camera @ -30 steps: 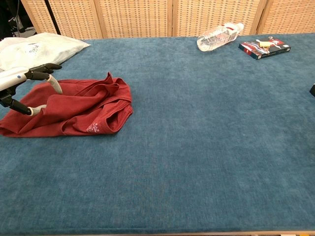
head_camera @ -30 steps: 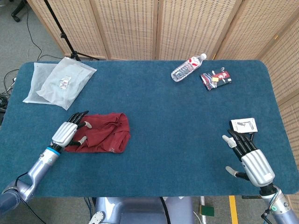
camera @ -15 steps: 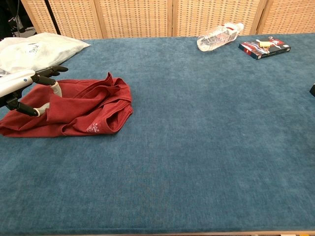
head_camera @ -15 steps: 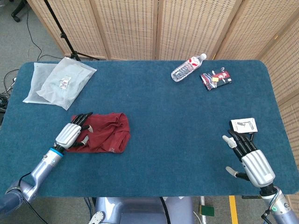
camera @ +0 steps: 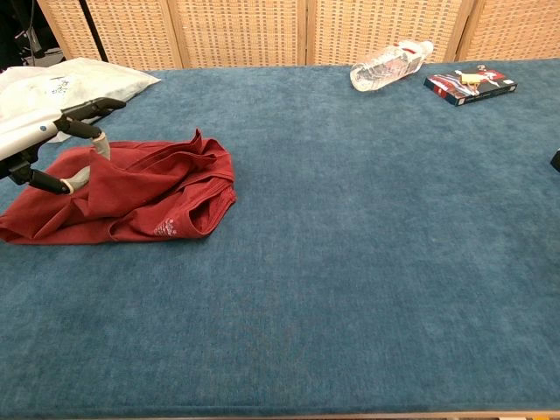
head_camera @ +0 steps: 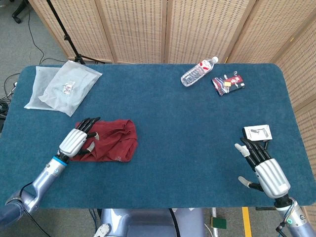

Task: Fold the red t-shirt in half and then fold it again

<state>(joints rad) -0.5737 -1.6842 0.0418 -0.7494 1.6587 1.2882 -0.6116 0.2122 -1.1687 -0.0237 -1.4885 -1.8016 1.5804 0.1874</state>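
Clutter: one bottle, seemingly two plastic bags.

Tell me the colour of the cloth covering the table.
Dark teal-blue table cloth, plain; clearest in the chest view.

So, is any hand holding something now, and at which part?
The left hand lies over the left end of the red t-shirt, but a grip cannot be told. The right hand holds nothing, fingers apart.

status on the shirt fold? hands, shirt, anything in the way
Left hand over the red t-shirt, grip unclear. Right hand open, idle, far from it. Shirt bunched, not neatly folded. Plastic bags near it.
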